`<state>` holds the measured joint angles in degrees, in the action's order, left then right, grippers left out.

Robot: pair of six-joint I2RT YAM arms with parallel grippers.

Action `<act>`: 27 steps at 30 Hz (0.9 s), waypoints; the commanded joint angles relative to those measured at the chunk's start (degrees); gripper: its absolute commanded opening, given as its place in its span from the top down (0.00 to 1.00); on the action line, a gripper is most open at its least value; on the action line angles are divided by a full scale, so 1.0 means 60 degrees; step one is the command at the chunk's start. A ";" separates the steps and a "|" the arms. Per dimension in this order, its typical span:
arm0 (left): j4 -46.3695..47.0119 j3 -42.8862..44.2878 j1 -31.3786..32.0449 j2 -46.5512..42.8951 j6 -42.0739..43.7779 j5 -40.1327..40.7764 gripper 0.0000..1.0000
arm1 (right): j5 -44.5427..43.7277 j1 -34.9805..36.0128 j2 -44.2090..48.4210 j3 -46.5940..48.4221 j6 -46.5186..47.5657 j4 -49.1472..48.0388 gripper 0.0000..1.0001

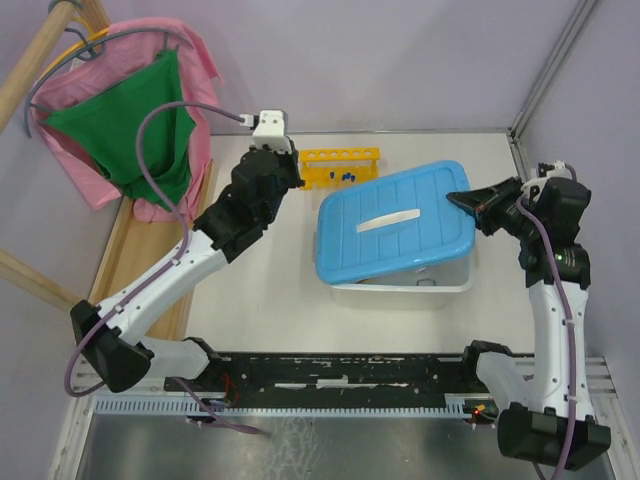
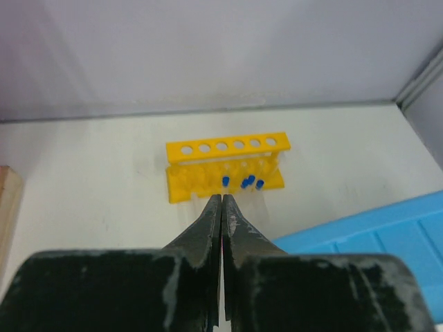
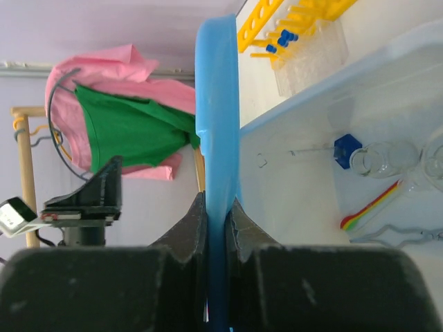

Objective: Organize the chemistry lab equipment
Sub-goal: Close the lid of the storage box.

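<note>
Over the white tub, the blue lid clamped edgewise in the right jaws could slip and drop, while behind the tub the yellow rack risks a knock from the empty, closed left jaws, spilling its blue-capped tubes.

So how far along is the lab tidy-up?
Not done yet; blue-capped tubes sit in the yellow rack. In hand: right gripper clamps the blue lid by its edge over the white tub; left gripper shut, empty. Left: flasks and tongs lie in the tub.
</note>
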<state>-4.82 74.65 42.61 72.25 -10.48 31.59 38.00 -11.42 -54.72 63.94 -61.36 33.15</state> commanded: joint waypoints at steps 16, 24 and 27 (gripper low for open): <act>-0.0868 -0.0589 -0.0158 0.0750 -0.1835 -0.3887 0.97 | -0.3594 -0.0062 0.0753 0.0493 0.3310 0.2455 0.99; -0.0867 -0.0829 -0.0158 0.0739 -0.1923 -0.4161 0.97 | -0.4960 -0.0062 0.0092 0.1644 0.4735 0.4113 0.74; -0.0858 -0.0826 -0.0162 0.0810 -0.1930 -0.4276 0.97 | -0.5128 -0.0072 -0.0046 0.1755 0.5033 0.4446 0.63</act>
<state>-11.14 69.23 41.80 77.58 -19.40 7.92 17.69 -11.35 -53.76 72.23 -40.66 54.02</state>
